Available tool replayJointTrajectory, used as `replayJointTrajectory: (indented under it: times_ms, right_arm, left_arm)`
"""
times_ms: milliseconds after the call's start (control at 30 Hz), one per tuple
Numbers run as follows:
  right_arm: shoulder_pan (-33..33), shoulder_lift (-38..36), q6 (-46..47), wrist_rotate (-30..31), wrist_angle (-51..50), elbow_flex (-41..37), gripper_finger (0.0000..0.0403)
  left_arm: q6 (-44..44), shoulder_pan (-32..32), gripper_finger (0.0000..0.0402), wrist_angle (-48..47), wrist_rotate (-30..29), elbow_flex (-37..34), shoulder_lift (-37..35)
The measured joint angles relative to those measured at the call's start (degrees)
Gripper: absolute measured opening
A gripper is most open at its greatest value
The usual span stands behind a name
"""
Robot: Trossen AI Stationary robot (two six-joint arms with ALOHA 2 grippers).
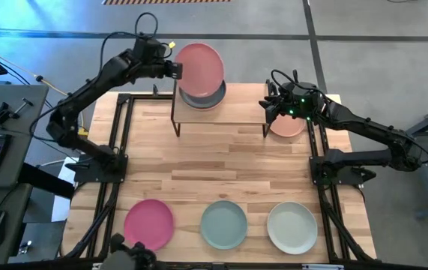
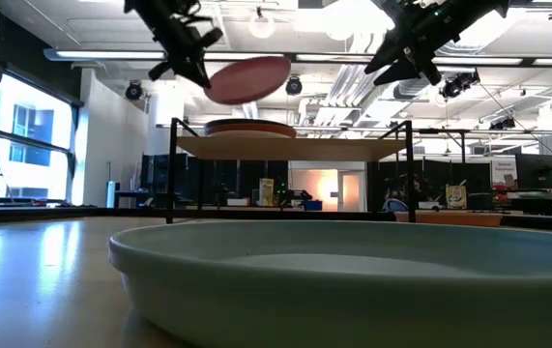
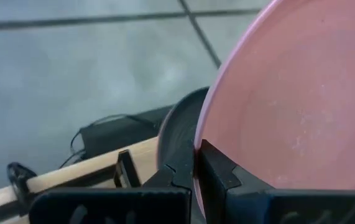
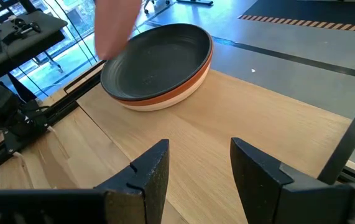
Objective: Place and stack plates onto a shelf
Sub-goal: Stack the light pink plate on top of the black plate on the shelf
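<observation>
Round matte pink plate held by its rim in the left gripper, tilted, above the stack on the shelf, not touching it. Jaws of left gripper pinched shut on that rim, seen close in the left wrist view. Stack of plates, charcoal on top over terracotta and an off-white one, resting at the left end of the low light wooden shelf with thin black legs. Right gripper above the shelf's right end, fingers partly open, holding nothing. Peach plate on the table beside the shelf's right legs, partly under the right arm. Along the table's near edge, well apart from the shelf: magenta plate, pale teal plate, off-white plate. Light wooden tabletop beneath. No legible brand, label or writing on any plate or the shelf.
</observation>
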Motion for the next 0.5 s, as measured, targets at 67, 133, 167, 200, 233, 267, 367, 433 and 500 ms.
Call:
replayJointTrajectory:
  times_ms: [67, 133, 167, 200, 233, 267, 367, 433, 500]
  right_arm:
    - [0.00, 0.00, 0.01, -0.01, -0.02, 0.00, 0.0152]
    - [0.00, 0.00, 0.01, -0.02, -0.02, 0.00, 0.0152]
    - [0.00, 0.00, 0.01, -0.02, -0.02, 0.00, 0.0152]
    - [0.00, 0.00, 0.01, -0.02, -0.02, 0.00, 0.0152]
    - [0.00, 0.00, 0.01, -0.02, -0.02, 0.00, 0.0152]
    - [0.00, 0.00, 0.01, -0.02, -0.02, 0.00, 0.0152]
    - [0.00, 0.00, 0.01, -0.02, -0.02, 0.00, 0.0152]
    - [0.00, 0.00, 0.09, -0.02, -0.02, 0.00, 0.0152]
    - [0.00, 0.00, 0.27, -0.04, -0.04, 0.00, 0.0152]
  left_arm:
    - [0.08, 0.58, 0.0000, -1.17, 1.01, 1.45, 1.96]
    - [0.52, 1.22, 0.0000, -2.86, 2.26, 2.47, 3.75]
    - [0.57, 1.40, 0.0000, -3.69, 2.77, 2.92, 4.61]
    - [0.56, 1.48, 0.0000, -3.87, 2.96, 3.26, 5.36]
    - [0.54, 1.52, 0.0000, -3.76, 3.04, 3.47, 5.93]
    - [0.52, 1.52, 0.0000, -3.76, 3.03, 3.51, 6.30]
    - [0.14, 1.52, 0.0000, -3.78, 3.26, 3.62, 7.27]
    - [0.00, 1.52, 0.0000, -4.68, 3.35, 3.62, 8.00]
    - [-0.02, 1.52, 0.0000, -5.42, 3.45, 3.62, 8.46]
